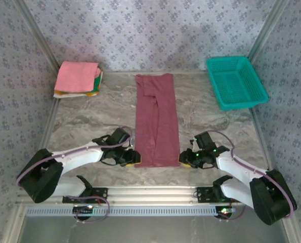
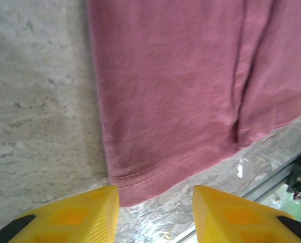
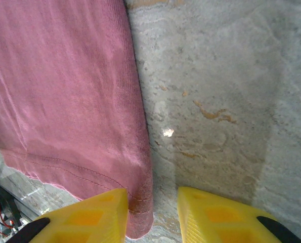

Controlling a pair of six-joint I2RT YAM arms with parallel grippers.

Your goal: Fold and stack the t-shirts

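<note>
At the left gripper (image 2: 154,215), the yellow fingers (image 2: 69,217) stand apart along the bottom of the wrist frame, with nothing pinched. The lower corner of the maroon t-shirt (image 2: 190,86) drops into the gap between the tips, its hem stitching plain. Cloth fills the upper right. Bare marble table (image 2: 39,101) takes the left.

The right gripper (image 3: 151,215) also has its jaws apart. The shirt's other hem corner lies in the gap and touches the inner face of the lower-left finger. The lower-right finger sits clear of it over bare stone. The cloth is not clamped.

In the top view the shirt is folded into a long narrow strip at centre frame. It runs from near the back wall down to the two grippers, one at each bottom corner. A lengthwise crease runs down it. Open tabletop lies on both sides of the strip.

A stack of folded t-shirts (image 1: 78,80) sits at upper left, pink on top with yellow-green and white edges beneath, well apart from the strip. A teal mesh basket (image 1: 236,83) sits at upper right by the wall.

From above the fingertips are hard to make out behind the wrist housings. Both wrist frames cut the finger bases off at the bottom edge. A blurred rail shows at lower right of the left wrist frame.
</note>
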